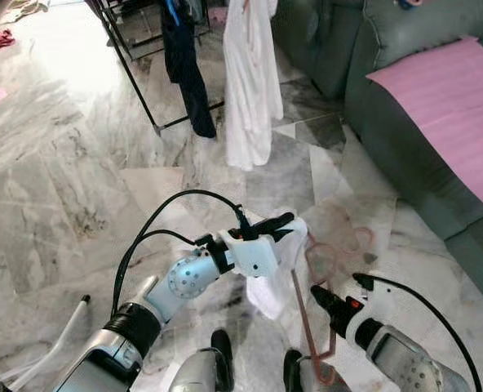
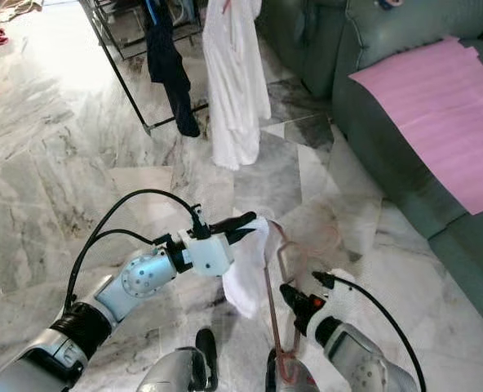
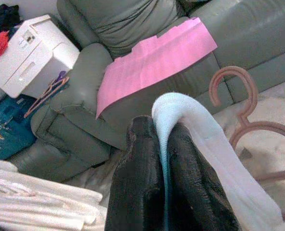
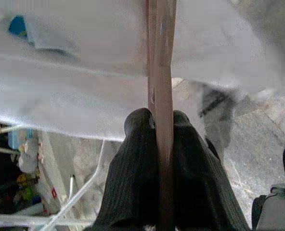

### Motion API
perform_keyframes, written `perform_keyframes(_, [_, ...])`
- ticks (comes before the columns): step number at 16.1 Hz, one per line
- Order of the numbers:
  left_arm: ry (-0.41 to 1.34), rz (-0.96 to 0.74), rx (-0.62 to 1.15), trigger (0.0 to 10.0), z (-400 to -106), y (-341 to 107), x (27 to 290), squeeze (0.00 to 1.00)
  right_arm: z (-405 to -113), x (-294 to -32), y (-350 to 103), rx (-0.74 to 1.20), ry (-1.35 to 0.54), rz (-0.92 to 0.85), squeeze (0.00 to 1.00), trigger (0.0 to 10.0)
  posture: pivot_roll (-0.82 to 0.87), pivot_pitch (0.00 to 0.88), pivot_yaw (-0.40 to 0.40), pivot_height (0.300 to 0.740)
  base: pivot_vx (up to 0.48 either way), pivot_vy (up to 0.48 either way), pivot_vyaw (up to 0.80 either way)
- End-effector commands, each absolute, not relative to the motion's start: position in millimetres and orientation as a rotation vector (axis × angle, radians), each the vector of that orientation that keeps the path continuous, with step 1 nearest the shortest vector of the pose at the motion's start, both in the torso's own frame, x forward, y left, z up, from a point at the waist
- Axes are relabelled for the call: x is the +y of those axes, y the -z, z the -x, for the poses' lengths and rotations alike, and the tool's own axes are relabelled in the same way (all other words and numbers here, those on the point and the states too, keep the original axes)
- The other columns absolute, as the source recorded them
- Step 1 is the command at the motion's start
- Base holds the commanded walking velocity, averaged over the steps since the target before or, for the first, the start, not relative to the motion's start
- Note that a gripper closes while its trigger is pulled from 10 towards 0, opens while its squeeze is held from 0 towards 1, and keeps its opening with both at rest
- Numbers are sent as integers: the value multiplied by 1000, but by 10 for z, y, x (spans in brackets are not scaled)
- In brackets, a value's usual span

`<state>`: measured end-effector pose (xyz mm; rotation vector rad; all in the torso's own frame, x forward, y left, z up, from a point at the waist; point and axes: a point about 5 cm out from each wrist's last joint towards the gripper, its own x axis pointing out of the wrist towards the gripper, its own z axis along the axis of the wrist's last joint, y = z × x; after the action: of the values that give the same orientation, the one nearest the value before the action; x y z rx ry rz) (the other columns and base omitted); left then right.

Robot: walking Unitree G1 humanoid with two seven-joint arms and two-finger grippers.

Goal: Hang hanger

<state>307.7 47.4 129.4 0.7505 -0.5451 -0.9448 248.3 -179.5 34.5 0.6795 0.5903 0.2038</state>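
Pinkish-brown plastic makes up the thin clothes hanger [image 1: 307, 302] that is held up in the air over the floor, right in front of the robot. The right gripper [image 4: 161, 126] has its two black jaws squeezed tight on one straight bar of the hanger. The curved hook of the hanger [image 3: 234, 89] points up and away from the robot, toward the couch. A soft white cloth [image 1: 276, 282] hangs next to the hanger and touches it. The left gripper [image 3: 160, 144] has its jaws pinched shut on a fold of this white cloth, and the cloth droops down below it. Both silver arms reach in from the bottom of the head views, with black cables looping over them. Under them is a shiny grey and white marble floor [image 1: 62, 180]. Farther off, a long white garment [image 1: 250, 82] and a dark blue garment [image 1: 184, 65] hang from a black metal clothes rack [image 1: 135, 73], and their ends come close to the floor. On the robot's right sits a big grey-green couch [image 1: 405, 139] with a flat pink sheet [image 1: 454, 106] lying across its seat. In the left wrist view, a white box-like machine [image 3: 32, 53] stands beside the arm of the couch.
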Motion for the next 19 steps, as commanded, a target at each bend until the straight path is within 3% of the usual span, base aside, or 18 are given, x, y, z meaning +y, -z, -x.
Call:
perform_keyframes(1, [949,-769,-532,10000,-3078,-1260,478,0,-2468,-1841,-336,600,-162,-732,0,10000,-29,313,116,740,0,0,0])
perform_keyframes(5, [954,-781,-496,10000,-3065,-1172,463,0,-2453,-1419,-941,431,-565,-680,0,10000,-35,311,113,740,0,0,0])
perform_keyframes(8, [884,-779,-488,10000,-3145,-1205,467,0,-2445,-1473,-858,494,-526,-621,0,10000,-39,311,103,740,0,0,0])
perform_keyframes(11, [840,-748,-520,10000,-3193,-1302,485,0,-2472,-1705,-554,582,-284,-619,0,10000,-37,306,100,740,0,0,0])
perform_keyframes(14, [832,-731,-551,10000,-3200,-1365,475,0,-2510,-1853,-423,600,-169,-677,0,10000,-30,304,102,740,0,0,0])
perform_keyframes(18, [827,-695,-587,10000,-3189,-1426,474,0,-2606,-1780,-430,584,-178,-774,0,10000,-16,303,108,740,0,0,0])
perform_keyframes(19, [826,-701,-595,10000,-3187,-1435,476,0,-2605,-1597,-486,578,-265,-786,0,10000,-12,304,106,740,0,0,0])
